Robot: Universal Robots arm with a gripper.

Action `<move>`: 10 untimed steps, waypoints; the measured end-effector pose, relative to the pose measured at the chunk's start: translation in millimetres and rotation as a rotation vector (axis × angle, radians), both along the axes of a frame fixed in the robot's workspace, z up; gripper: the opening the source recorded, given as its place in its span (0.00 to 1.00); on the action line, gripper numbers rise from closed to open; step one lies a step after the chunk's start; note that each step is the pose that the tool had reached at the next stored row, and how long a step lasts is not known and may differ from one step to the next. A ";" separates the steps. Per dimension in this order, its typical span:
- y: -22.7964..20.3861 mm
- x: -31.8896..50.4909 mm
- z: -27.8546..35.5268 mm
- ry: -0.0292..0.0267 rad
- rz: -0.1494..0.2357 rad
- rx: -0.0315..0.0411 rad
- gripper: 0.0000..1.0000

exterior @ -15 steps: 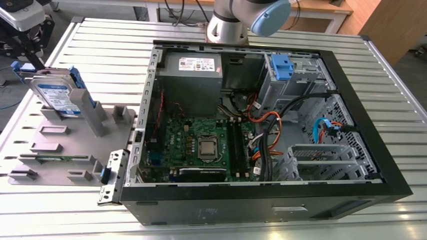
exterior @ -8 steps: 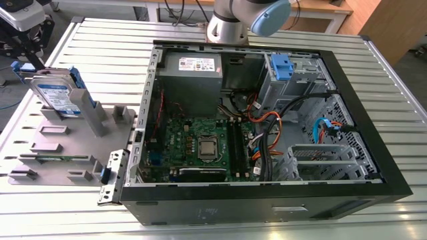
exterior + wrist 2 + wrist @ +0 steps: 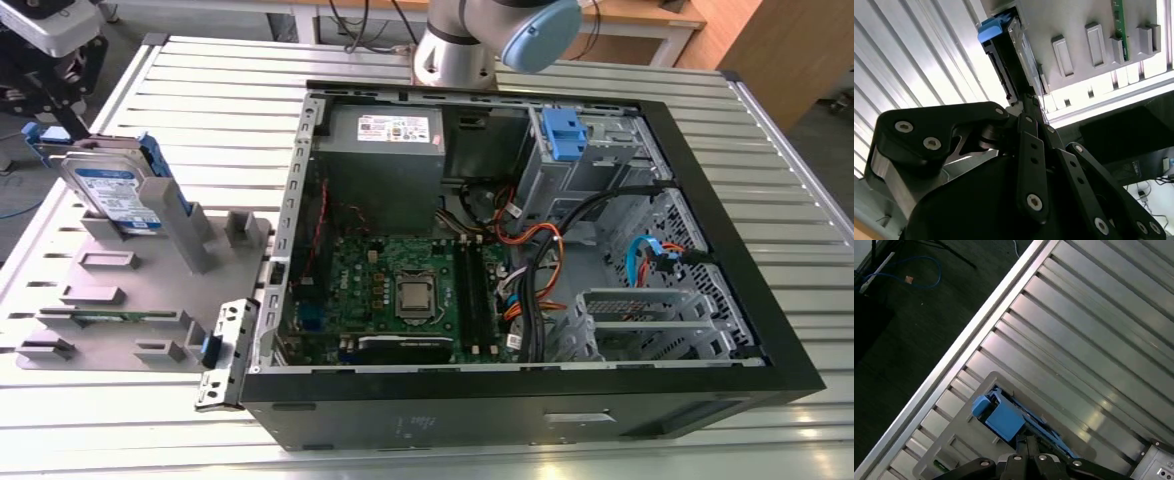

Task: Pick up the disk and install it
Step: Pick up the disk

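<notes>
At the exterior view's far left edge, the pincer [image 3: 54,118] is only a dark shape, partly cut off by the frame, and its front end is hard to separate from the blue bracket [image 3: 150,160] around the disk [image 3: 114,195]. Of the arm [image 3: 467,40] I can see one grey segment with a light blue cap, cut off by the upper border.

In the second wrist view the black linkage of the pincer [image 3: 1029,102] hides much of the scene. Its front end reaches the near end of the disk [image 3: 1016,55], which shows edge-on there. The meeting place is dark and narrow, so I cannot tell if the pincer grips the disk or only stands against it. In the first wrist view the blue bracket [image 3: 1004,419] lies just beyond the pincer [image 3: 1027,442], and the rest of the disk is covered by it.

The disk stands on its edge and leans back in a slot of the grey holder plate [image 3: 134,300], with its label toward the exterior camera. The plate lies on the slatted metal table [image 3: 200,90], just beside the open computer case [image 3: 534,400], at the exterior view's left of it. The pincer is at the upper end of the disk. The drive cage [image 3: 601,160] in the case is well apart from both
</notes>
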State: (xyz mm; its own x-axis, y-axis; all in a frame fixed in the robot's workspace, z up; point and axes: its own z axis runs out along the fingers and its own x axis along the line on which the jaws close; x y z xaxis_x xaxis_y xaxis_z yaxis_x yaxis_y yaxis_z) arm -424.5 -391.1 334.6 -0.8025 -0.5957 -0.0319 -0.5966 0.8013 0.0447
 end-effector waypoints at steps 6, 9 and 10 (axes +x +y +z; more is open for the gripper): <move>0.0 0.0 0.0 0.0000 0.109 0.0000 0.11; 0.0 0.0 -0.1 0.0000 0.163 0.0000 0.11; 0.0 0.0 0.0 0.0000 0.183 0.0000 0.11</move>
